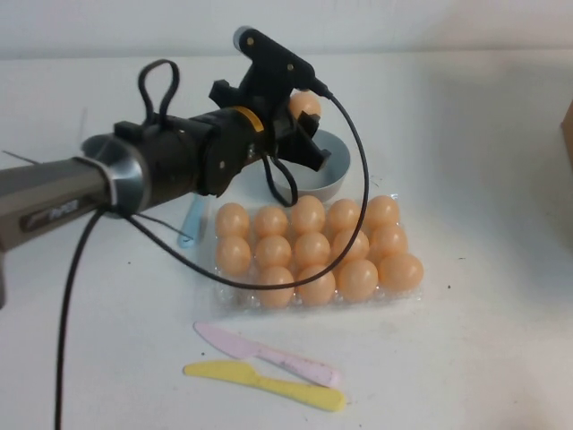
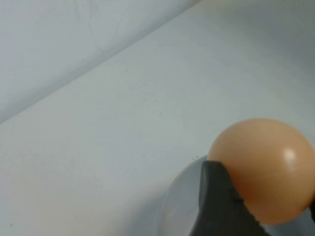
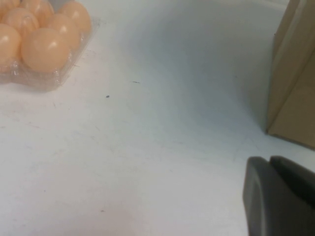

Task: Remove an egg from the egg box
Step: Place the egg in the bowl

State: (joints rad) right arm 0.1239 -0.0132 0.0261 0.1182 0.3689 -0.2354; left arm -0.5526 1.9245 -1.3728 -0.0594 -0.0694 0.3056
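Observation:
My left gripper [image 1: 304, 115] is shut on one orange-tan egg [image 1: 305, 101] and holds it above the round grey bowl [image 1: 338, 175], behind the egg box. In the left wrist view the egg [image 2: 263, 167] sits between the dark fingers [image 2: 216, 206], with the bowl's rim [image 2: 179, 206] below it. The clear plastic egg box [image 1: 235, 300] lies at the table's middle, full of several like eggs [image 1: 312, 248]; its corner shows in the right wrist view [image 3: 47, 82]. My right gripper [image 3: 275, 196] is shut and empty, low over bare table to the right of the box.
A pink plastic knife [image 1: 269, 354] and a yellow one [image 1: 269, 385] lie in front of the egg box. A light blue utensil [image 1: 191, 224] lies left of it. A brown cardboard box [image 3: 295, 73] stands at the table's right edge [image 1: 568, 130].

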